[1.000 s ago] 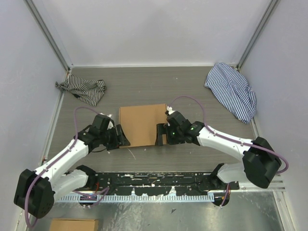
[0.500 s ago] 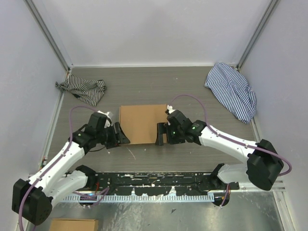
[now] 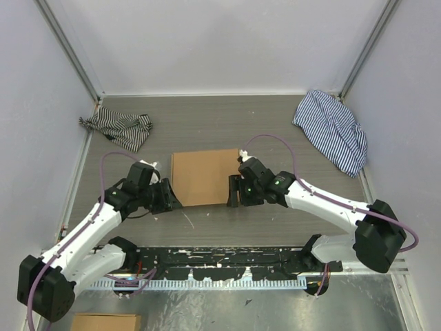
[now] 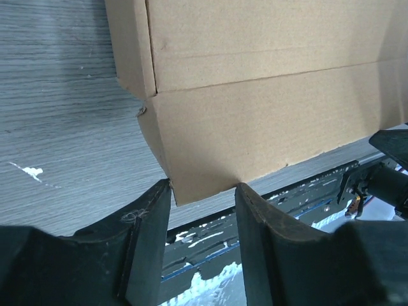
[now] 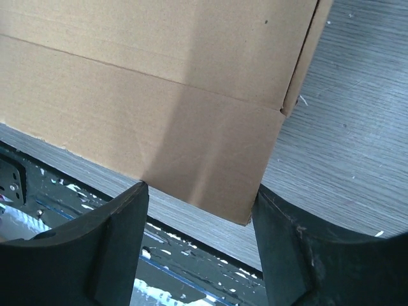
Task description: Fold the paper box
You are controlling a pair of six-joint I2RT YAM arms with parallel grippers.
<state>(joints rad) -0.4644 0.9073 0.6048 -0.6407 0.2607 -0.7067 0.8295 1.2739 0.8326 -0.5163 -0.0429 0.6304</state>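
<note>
Paper box (image 3: 200, 178) blocks centre; striped cloths (image 3: 331, 131) in corners

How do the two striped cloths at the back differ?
The left cloth is smaller, with bold dark stripes; the right cloth is larger, with fine blue stripes. The left cloth is crumpled and ragged in outline; the right cloth forms a rounded heap. Both are striped.
</note>
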